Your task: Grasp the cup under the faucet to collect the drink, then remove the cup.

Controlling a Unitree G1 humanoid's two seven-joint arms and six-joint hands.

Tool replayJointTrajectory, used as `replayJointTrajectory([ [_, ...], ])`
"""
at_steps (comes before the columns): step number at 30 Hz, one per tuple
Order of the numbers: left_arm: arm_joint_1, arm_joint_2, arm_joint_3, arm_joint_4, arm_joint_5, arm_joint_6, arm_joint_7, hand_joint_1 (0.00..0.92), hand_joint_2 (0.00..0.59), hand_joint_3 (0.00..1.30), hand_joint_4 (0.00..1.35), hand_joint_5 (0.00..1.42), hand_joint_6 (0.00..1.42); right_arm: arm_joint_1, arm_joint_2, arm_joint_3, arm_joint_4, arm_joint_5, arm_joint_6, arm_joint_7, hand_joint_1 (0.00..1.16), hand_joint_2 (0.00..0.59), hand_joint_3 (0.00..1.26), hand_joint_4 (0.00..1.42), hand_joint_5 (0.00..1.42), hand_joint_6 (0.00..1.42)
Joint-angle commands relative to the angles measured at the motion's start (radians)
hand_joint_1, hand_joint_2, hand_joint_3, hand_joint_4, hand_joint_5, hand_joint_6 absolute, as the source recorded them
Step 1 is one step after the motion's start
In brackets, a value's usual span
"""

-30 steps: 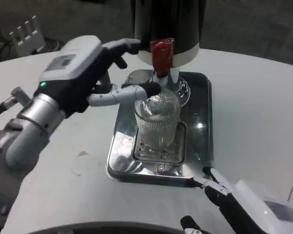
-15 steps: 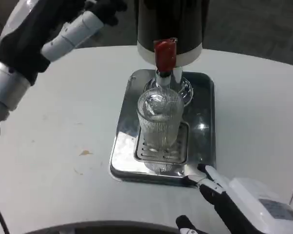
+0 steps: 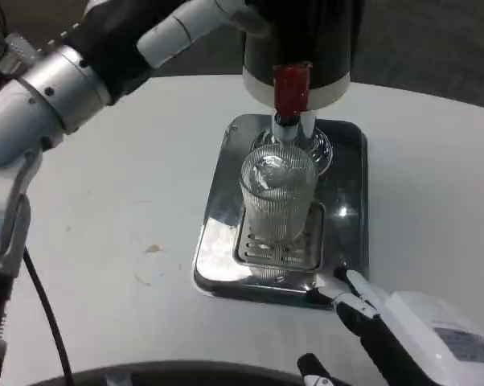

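Note:
A ribbed clear glass cup (image 3: 278, 197) stands upright on the drip grate (image 3: 262, 251) of a shiny metal tray (image 3: 350, 161). It sits right under the faucet with its red lever (image 3: 291, 88). The dispenser (image 3: 306, 32) is black with a white band. My left hand (image 3: 174, 28) is raised at the top edge, one white finger stretching toward the dispenser's upper body; the rest of the hand is cut off. My right hand (image 3: 403, 338) lies low at the bottom right, fingers apart and holding nothing, its fingertips (image 3: 350, 283) next to the tray's front right corner.
The white table (image 3: 129, 185) spreads wide to the left of the tray, with a small brown stain (image 3: 152, 249) on it. A black cable (image 3: 43, 310) hangs along my left arm. The table's dark front edge (image 3: 170, 371) runs along the bottom.
My left hand has lifted away from beside the cup and swung up to the dispenser's top. The view has shifted a little. The cup and my right hand have stayed put.

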Motion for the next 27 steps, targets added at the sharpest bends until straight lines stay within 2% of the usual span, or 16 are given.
replayJointTrajectory([
  [1,0.001,-0.026,-0.029,0.005,-0.007,0.015,-0.042,0.0,0.125,0.25,0.22,0.3,0.4,0.014,0.081,-0.007,-0.016,0.011,-0.006,-0.008,0.37,0.479,0.18,0.01,0.05,0.12],
  [6,0.01,-0.031,-0.029,0.005,-0.005,0.014,-0.049,0.0,0.127,0.3,0.28,0.36,0.5,-0.002,0.076,-0.001,-0.016,0.01,0.008,0.007,0.37,0.479,0.18,0.01,0.05,0.12],
  [18,0.021,-0.042,-0.056,0.129,0.02,-0.023,-0.082,0.0,0.129,0.3,0.27,0.37,0.49,0.002,0.08,0.013,-0.016,-0.006,0.004,0.005,0.37,0.479,0.18,0.01,0.06,0.13],
  [27,0.044,-0.055,-0.081,0.218,0.036,-0.07,-0.107,0.0,0.129,0.29,0.27,0.35,0.48,-0.001,0.088,0.005,-0.016,0.0,-0.002,0.005,0.37,0.479,0.18,0.01,0.06,0.13],
])
